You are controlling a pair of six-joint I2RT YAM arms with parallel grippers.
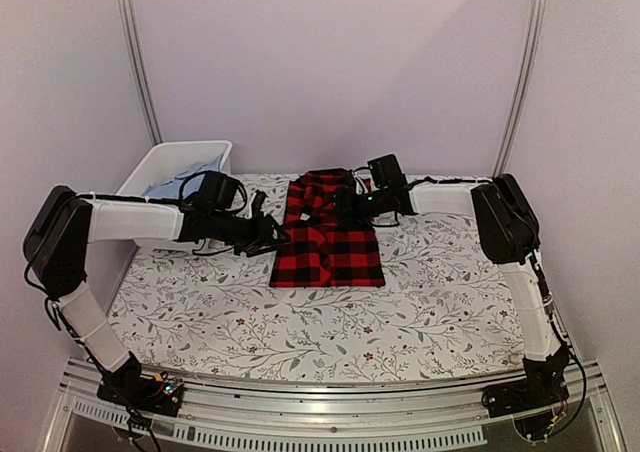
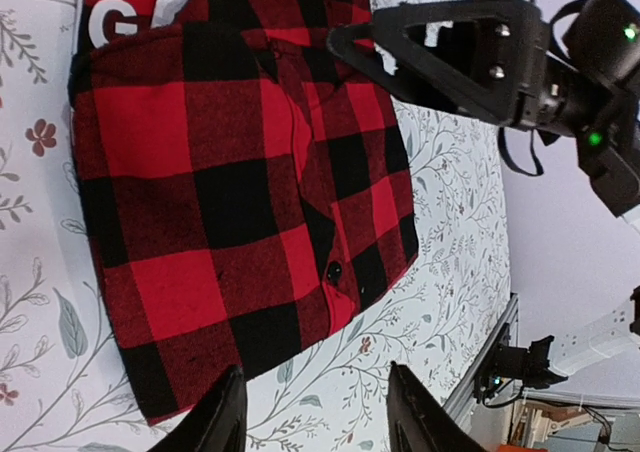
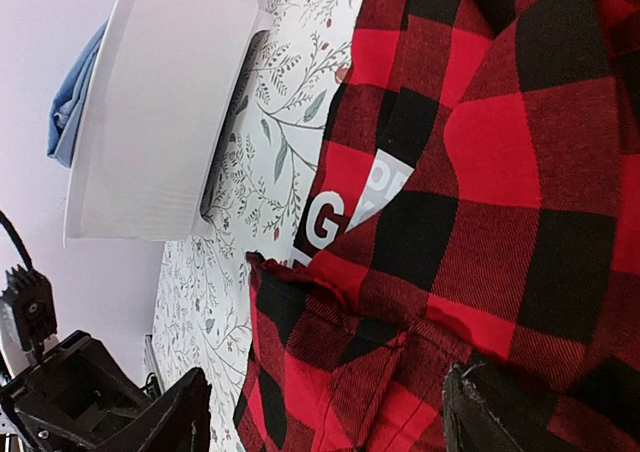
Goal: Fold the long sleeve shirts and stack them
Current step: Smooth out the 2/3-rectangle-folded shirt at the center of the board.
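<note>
Two robot arms reach in from either side over a tabletop printed with leaves and small flowers. A long sleeve shirt in red-and-black buffalo check lies between the two end effectors, folded into a rough rectangle and flat on the tabletop.

The left end effector hovers above the shirt's left edge. Its two fingers stand partly apart and grip nothing. The patterned tabletop and the shirt's nearest edge show in the gap just ahead of the tips. The shirt spreads away from this end effector, with a small dark button on the front placket a little way ahead.

The right end effector hangs over the far, collar end of the shirt with its fingers spread wide, one on each side of a rumpled fold of cloth. Nothing is pinched between them, and I cannot tell whether the tips touch the fabric. Just ahead of it, large white letters printed on the cloth peek out from under a checked fold.

Well apart from both end effectors, beyond the left one toward the far left corner, stands a white plastic bin with pale blue cloth inside.
</note>
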